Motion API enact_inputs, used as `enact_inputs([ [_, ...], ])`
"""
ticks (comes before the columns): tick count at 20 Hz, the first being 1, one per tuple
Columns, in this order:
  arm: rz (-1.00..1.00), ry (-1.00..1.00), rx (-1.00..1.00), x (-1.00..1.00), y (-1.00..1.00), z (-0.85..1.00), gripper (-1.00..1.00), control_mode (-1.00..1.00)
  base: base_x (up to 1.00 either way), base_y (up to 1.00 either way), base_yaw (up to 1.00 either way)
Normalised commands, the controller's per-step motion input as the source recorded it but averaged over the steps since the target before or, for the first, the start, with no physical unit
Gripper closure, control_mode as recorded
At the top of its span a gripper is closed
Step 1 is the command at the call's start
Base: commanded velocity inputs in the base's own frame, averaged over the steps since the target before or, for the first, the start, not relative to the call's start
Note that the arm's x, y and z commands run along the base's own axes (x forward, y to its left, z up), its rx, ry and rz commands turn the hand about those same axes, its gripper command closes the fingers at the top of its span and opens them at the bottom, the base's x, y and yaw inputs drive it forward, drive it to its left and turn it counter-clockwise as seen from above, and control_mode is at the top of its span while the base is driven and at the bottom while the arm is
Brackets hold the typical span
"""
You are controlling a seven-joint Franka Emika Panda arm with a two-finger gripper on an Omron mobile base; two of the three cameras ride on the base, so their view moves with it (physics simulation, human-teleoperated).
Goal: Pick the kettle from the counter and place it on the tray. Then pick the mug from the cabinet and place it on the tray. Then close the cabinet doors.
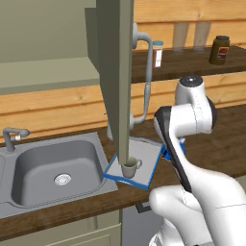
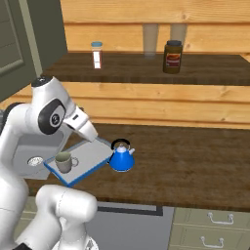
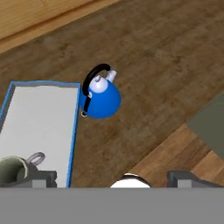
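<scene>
The blue kettle (image 2: 121, 157) stands upright on the dark wood counter (image 2: 195, 156), just outside the right rim of the tray (image 2: 90, 155). In the hand view the kettle (image 3: 100, 98) is right against the tray's blue rim (image 3: 75, 131). The grey-beige mug (image 2: 63, 162) sits on the tray's near corner, and so it appears from the other side: mug (image 1: 129, 167), tray (image 1: 146, 161). My gripper (image 3: 113, 178) hovers above the counter near the tray, open, with nothing between its fingertips (image 3: 43, 177). One cabinet door (image 1: 115, 72) stands open, edge-on, with its silver handle (image 1: 148, 77) behind it. The cabinet (image 1: 43, 33) shows its pale shelf.
A steel sink (image 1: 53, 168) with a faucet (image 1: 12, 137) lies left of the tray. On the raised back ledge stand a white bottle (image 2: 96, 54) and a brown jar (image 2: 172, 57). Low drawers (image 2: 210, 229) sit under the counter's right front.
</scene>
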Motion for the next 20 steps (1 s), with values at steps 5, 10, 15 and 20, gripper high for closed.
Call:
enact_inputs([
  [5, -0.33, 0.14, 0.09, 0.0, -0.3, -0.22, -1.0, -1.0, 0.0, 0.0, 0.0],
  [10, -0.18, 0.02, 0.09, 0.03, -0.14, -0.15, -1.0, -1.0, 0.0, 0.0, 0.0],
  [15, -0.21, 0.06, 0.09, 0.14, -0.09, -0.13, -1.0, -1.0, 0.0, 0.0, 0.0],
  [20, -0.14, 0.01, 0.05, 0.16, -0.05, -0.11, -1.0, -1.0, 0.0, 0.0, 0.0],
])
